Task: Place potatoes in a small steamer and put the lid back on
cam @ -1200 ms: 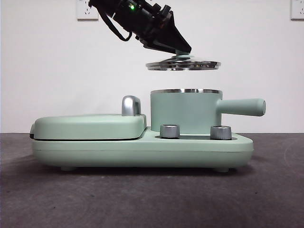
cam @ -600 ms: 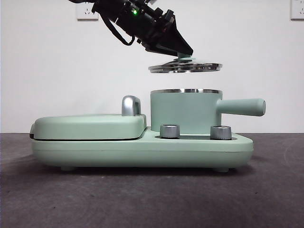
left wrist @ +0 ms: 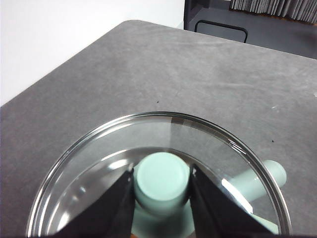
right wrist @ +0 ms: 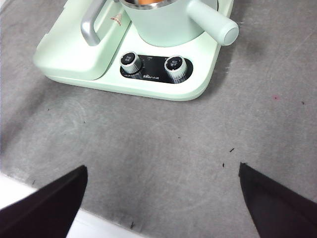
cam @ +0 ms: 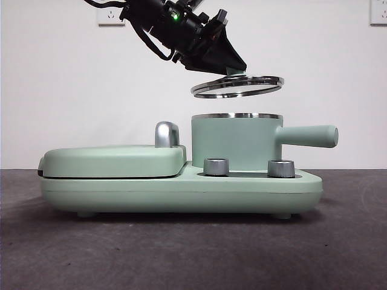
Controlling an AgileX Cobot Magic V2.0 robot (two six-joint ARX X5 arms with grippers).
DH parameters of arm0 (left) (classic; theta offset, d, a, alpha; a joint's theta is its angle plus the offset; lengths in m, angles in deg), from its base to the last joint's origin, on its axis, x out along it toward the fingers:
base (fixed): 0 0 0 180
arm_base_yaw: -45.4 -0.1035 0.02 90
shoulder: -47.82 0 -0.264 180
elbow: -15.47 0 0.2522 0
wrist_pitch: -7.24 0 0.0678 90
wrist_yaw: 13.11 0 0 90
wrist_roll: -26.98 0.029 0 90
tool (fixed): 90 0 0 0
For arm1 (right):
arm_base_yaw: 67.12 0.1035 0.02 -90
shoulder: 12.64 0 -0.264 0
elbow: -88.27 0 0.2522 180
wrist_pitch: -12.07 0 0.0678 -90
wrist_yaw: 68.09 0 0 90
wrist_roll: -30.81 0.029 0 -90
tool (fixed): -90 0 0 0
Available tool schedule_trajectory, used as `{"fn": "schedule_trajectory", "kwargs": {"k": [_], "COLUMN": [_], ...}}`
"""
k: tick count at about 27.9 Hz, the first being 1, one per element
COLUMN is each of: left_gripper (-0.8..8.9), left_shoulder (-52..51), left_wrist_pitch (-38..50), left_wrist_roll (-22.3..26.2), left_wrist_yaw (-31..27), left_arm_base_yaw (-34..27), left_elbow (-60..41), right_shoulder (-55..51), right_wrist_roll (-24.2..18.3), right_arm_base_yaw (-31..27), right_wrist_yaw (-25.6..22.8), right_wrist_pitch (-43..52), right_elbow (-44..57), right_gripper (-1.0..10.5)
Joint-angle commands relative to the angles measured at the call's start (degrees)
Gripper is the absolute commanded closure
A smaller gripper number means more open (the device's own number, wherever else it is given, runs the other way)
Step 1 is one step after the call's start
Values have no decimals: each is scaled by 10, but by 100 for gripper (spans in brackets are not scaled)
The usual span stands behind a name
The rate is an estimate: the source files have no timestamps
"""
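Left gripper (left wrist: 161, 191), slanting down, pinches the lid (cam: 237, 86) seemingly tilted above the small steamer (cam: 236, 142).

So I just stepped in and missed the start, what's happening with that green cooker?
The left gripper has its jaws shut on the knob of the lid and holds it in the air, slightly tilted, above the small steamer, not touching its rim. The steamer sits on the cooker base beside the closed griddle cover. Something orange shows inside the pot in the right wrist view, probably the potato. The right gripper waits open, back from the cooker.
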Motion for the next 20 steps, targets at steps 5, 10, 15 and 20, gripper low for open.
{"fn": "schedule_trajectory", "kwargs": {"k": [5, 10, 15, 20], "left_gripper": [808, 808, 808, 808], "left_shoulder": [30, 44, 55, 56], "left_wrist_pitch": [14, 24, 22, 22], "left_wrist_roll": [-6, -4, 5, 36], "left_wrist_yaw": [1, 1, 1, -8], "left_arm_base_yaw": [4, 4, 4, 7], "left_elbow": [21, 21, 21, 21], "right_shoulder": [0, 0, 0, 0], "right_wrist_roll": [6, 6, 6, 6], "right_arm_base_yaw": [3, 3, 3, 3], "right_wrist_yaw": [-1, -1, -2, -3], "right_wrist_pitch": [2, 2, 2, 2], "right_elbow": [-5, -5, -5, -5], "right_gripper": [472, 472, 472, 472]}}
